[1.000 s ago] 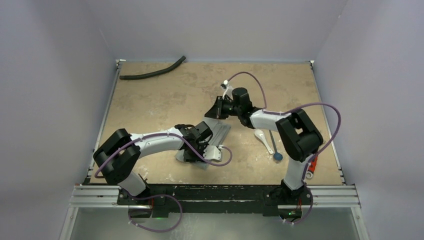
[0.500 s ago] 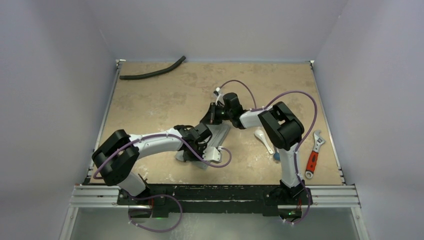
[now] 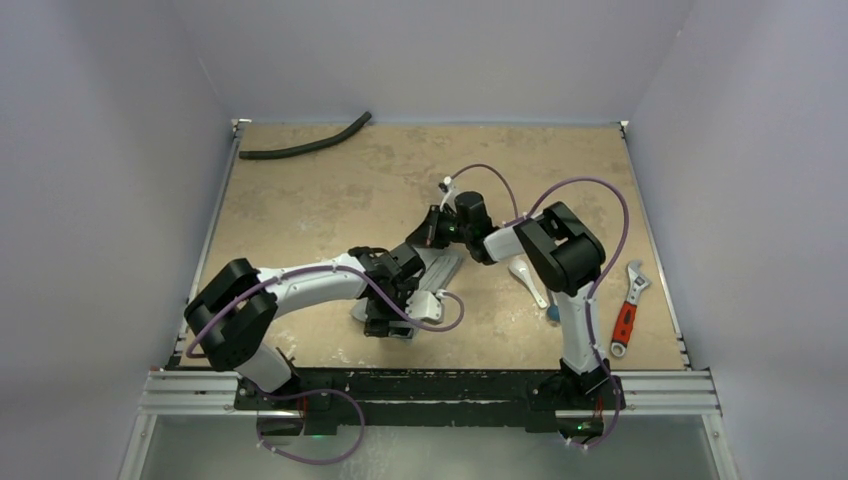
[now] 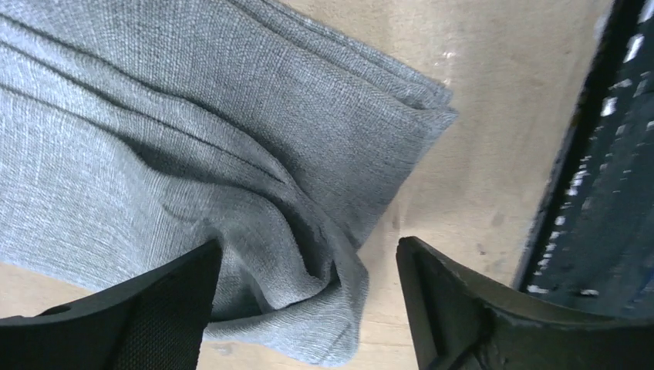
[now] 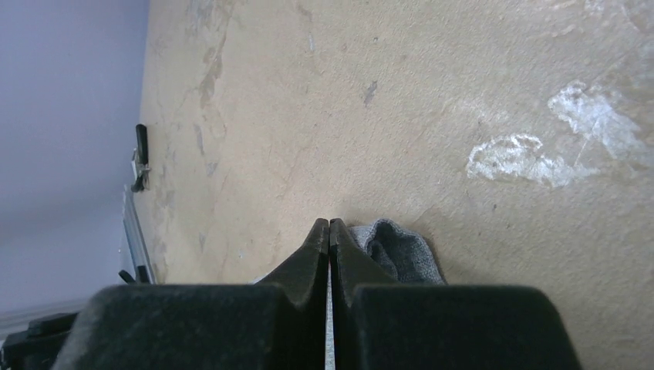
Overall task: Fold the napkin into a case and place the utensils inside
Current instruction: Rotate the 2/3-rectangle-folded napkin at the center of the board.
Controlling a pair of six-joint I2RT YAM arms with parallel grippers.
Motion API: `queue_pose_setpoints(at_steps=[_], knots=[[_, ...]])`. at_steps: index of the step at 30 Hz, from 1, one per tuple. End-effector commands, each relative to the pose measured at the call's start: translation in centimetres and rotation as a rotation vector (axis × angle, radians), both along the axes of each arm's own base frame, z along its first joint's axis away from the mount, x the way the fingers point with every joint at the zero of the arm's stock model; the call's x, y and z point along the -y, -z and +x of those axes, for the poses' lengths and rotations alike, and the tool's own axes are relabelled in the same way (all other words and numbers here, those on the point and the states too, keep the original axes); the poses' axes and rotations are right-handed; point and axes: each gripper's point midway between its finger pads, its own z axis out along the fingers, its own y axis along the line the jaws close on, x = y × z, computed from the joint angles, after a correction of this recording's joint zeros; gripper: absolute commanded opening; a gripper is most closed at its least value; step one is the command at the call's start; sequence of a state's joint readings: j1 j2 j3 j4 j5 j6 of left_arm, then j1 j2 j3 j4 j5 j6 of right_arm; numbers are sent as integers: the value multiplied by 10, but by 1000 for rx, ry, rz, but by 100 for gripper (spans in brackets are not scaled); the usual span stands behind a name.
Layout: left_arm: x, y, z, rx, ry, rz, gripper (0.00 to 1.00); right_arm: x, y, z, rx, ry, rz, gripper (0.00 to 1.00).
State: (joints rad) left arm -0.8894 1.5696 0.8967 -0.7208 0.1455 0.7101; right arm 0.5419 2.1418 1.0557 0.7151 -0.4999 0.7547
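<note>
The grey napkin [image 3: 441, 266] lies folded into a narrow strip between the two arms. My left gripper [image 3: 390, 322] hangs over its near end. In the left wrist view the left gripper [image 4: 308, 254] is open, with a rumpled corner of the napkin [image 4: 193, 139] loose between the jaws. My right gripper [image 3: 430, 233] sits low at the far end. In the right wrist view the right gripper [image 5: 329, 224] is shut, with a puckered bit of napkin [image 5: 401, 254] beside its tips and a pale sliver of cloth between the jaws. The white spoon [image 3: 524, 278] and the stick's blue end [image 3: 551, 313] lie right of the napkin, partly behind the right arm.
A red-handled wrench [image 3: 627, 308] lies near the table's right edge. A black curved hose [image 3: 305, 146] rests at the far left corner. Purple cables loop off both wrists. The black rail [image 4: 609, 154] at the table's near edge runs close to the left gripper.
My left gripper has opened and let go of the napkin's near corner. My right gripper has come down onto the far end and closed. The right arm's elbow has swung left, uncovering the wrench.
</note>
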Motion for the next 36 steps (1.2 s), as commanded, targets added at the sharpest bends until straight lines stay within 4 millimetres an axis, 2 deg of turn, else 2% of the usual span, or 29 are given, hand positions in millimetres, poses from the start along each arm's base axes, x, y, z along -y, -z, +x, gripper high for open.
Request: queue_pose_setpoints(at_steps=[1, 5, 9, 12, 16, 19, 24, 27, 31, 36], knots=[[5, -29, 2, -12, -53, -24, 89, 31, 36, -4, -25, 128, -116, 0], [3, -54, 9, 10, -78, -57, 93, 48, 26, 4, 3, 224, -121, 0], [1, -87, 21, 53, -110, -147, 94, 61, 7, 10, 47, 299, -118, 0], [-6, -108, 52, 109, -252, -251, 98, 70, -4, 9, 69, 344, -112, 0], [-12, -116, 83, 144, -421, -324, 99, 87, -21, 2, 103, 421, -99, 0], [-9, -110, 93, 144, -486, -336, 99, 100, -43, 0, 154, 474, -86, 0], [-16, -74, 93, 89, -589, -250, 99, 112, -74, -11, 223, 485, -79, 0], [-11, -64, 88, 24, -644, -257, 97, 114, -88, -17, 285, 460, -74, 0], [-4, -59, 88, -18, -719, -270, 84, 102, -79, -44, 275, 365, -87, 0], [5, -49, 81, -101, -742, -271, 54, 101, -57, -75, 217, 300, -119, 0]])
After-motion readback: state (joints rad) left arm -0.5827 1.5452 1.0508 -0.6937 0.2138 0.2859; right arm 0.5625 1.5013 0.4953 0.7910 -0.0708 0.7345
